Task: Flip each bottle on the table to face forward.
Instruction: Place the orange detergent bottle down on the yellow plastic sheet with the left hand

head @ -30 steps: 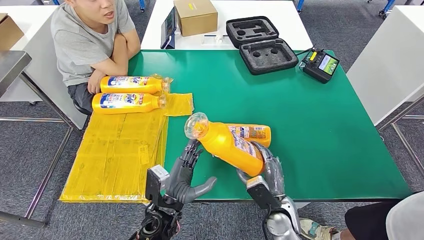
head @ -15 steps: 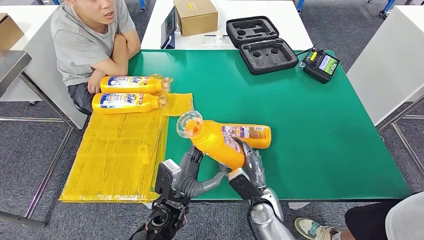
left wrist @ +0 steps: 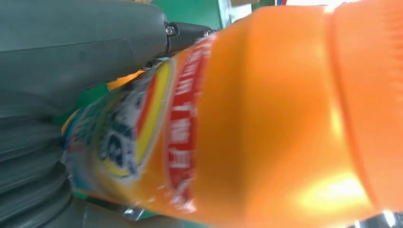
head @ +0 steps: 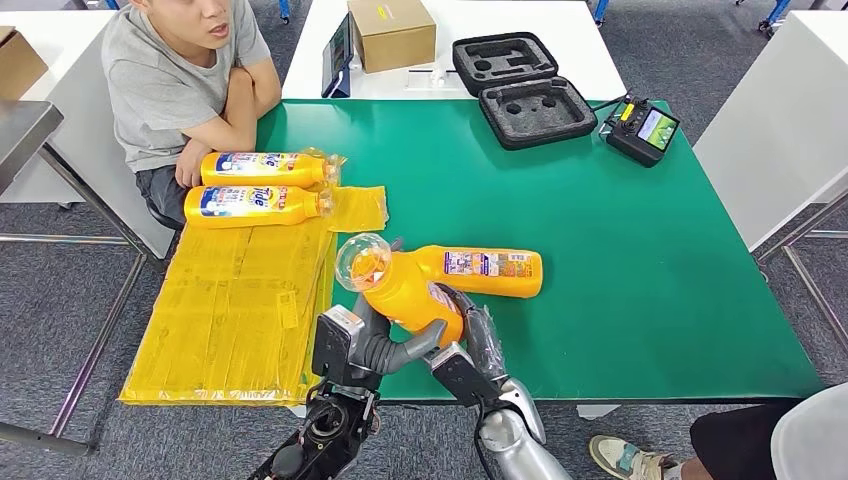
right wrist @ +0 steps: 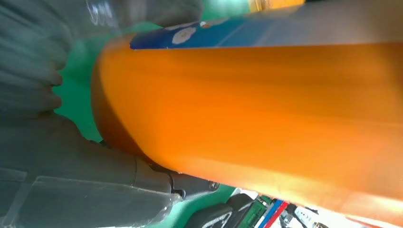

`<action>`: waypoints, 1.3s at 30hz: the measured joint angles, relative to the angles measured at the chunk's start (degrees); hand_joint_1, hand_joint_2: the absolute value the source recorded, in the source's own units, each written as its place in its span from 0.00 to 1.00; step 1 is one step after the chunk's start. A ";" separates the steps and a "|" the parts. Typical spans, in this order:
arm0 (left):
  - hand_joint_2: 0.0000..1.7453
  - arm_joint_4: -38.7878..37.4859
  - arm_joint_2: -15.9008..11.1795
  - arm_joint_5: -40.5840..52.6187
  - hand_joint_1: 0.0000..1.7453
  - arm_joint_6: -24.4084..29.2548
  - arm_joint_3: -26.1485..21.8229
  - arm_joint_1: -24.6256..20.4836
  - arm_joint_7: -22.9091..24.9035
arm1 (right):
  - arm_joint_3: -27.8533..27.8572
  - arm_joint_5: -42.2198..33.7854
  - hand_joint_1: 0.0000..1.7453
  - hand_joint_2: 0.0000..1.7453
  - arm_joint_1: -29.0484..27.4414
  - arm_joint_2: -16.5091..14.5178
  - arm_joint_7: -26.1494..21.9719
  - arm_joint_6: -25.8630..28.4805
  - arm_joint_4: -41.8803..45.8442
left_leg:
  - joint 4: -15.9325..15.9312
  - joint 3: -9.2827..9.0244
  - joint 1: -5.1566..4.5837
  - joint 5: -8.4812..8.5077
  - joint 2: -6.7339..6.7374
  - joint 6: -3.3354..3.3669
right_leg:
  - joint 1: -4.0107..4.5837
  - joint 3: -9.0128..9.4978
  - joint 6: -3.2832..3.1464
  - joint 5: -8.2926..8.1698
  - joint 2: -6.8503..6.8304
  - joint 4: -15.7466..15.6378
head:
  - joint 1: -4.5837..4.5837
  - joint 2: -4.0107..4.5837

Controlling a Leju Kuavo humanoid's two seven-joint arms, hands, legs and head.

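**Bottle lifted between both hands**

At six o'clock, just over the near edge of the green table (head: 640, 250), the right hand (head: 478, 340) is wrapped around the lower body of an orange bottle (head: 405, 290), which tilts with its clear cap toward ten o'clock. The left hand (head: 378, 345) cups the bottle from beneath — thumb across the near side of the belly, though whether the fingers clamp it I cannot tell. The bottle looks like stiff, glossy plastic, probably slick and fairly heavy if full, so the wide labelled middle is the safer place to grip than the neck. Just behind it a second bottle (head: 490, 270) lies flat. At ten o'clock, two finished bottles (head: 255, 185) lie by the yellow sheet (head: 240, 310) — a person (head: 180, 80) sits beyond them.
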State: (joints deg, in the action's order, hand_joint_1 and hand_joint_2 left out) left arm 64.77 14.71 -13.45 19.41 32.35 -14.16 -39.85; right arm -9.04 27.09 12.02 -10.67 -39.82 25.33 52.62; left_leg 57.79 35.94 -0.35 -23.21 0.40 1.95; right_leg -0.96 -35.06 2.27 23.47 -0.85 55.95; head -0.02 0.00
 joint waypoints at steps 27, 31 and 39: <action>1.00 0.28 -0.04 -2.33 0.21 -3.48 1.56 0.78 0.42 | -0.12 -1.56 1.00 1.00 0.00 0.55 -0.17 -0.08 -2.99 | 0.00 0.00 0.00 0.00 0.00 0.00 | 0.00 0.00 0.00 0.00 0.00 0.00 | -0.01 0.00; 1.00 0.18 -0.04 -2.36 0.99 -3.51 1.64 0.76 0.45 | -0.13 -1.53 1.00 1.00 0.02 0.55 -0.17 -0.04 -3.09 | 0.00 0.00 0.00 0.00 0.00 0.00 | 0.00 0.00 0.00 0.00 0.00 0.00 | 0.00 0.00; 1.00 -1.54 -0.04 -2.75 0.99 -4.61 2.42 -0.81 1.30 | -0.37 -1.46 1.00 1.00 0.19 0.55 -0.17 -0.02 -3.09 | 0.00 0.00 0.00 0.00 0.00 0.00 | 0.00 0.01 0.00 0.00 0.00 0.00 | 0.00 0.00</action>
State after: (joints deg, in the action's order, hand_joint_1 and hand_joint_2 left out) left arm 63.23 14.67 -16.20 14.80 34.77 -14.97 -38.56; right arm -9.40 25.63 12.21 -10.12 -40.00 25.32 49.53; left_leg 57.79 35.94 -0.35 -23.21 0.40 1.95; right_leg -0.96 -35.06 2.28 23.47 -0.85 55.95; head -0.02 0.00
